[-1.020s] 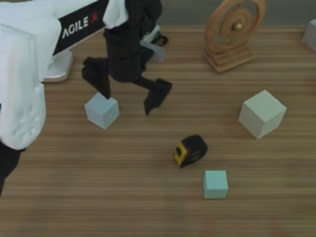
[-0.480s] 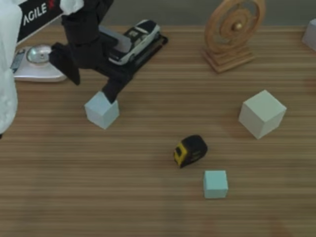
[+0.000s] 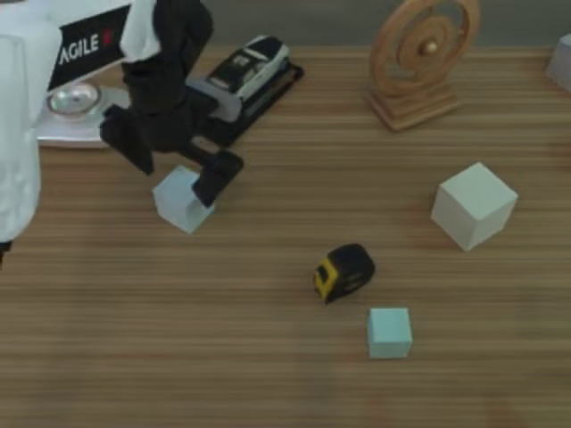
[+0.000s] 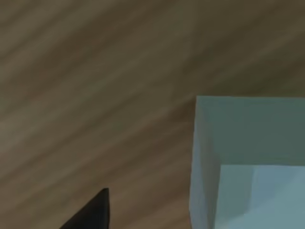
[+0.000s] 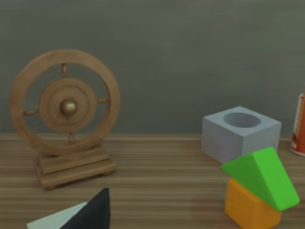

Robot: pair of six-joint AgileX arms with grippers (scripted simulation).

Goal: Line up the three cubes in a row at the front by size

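The medium pale blue cube (image 3: pixel 183 200) sits at the table's left. My left gripper (image 3: pixel 176 168) hangs open right over it, one finger behind its left side and one at its right edge. In the left wrist view the pale blue cube (image 4: pixel 248 162) looms close beside one dark fingertip (image 4: pixel 95 214). At the right lies the large off-white cube (image 3: pixel 474 204). The small mint-green cube (image 3: pixel 389 332) rests near the front. My right gripper (image 5: pixel 152 225) is outside the top view. It shows one fingertip (image 5: pixel 97 210) set wide, with a pale cube corner (image 5: pixel 57 220) behind it.
A yellow-black tape measure (image 3: pixel 343 271) lies just behind the mint cube. At the back stand a wooden wheel (image 3: pixel 424 58), a black-and-white stapler (image 3: pixel 245 67) and a scale (image 3: pixel 76 111). A grey block (image 5: pixel 240 133) and a green wedge on an orange block (image 5: pixel 259 191) stand far right.
The left gripper swung left and back from the cube's right side, then came forward and down to straddle the pale blue cube. None of the cubes has moved.
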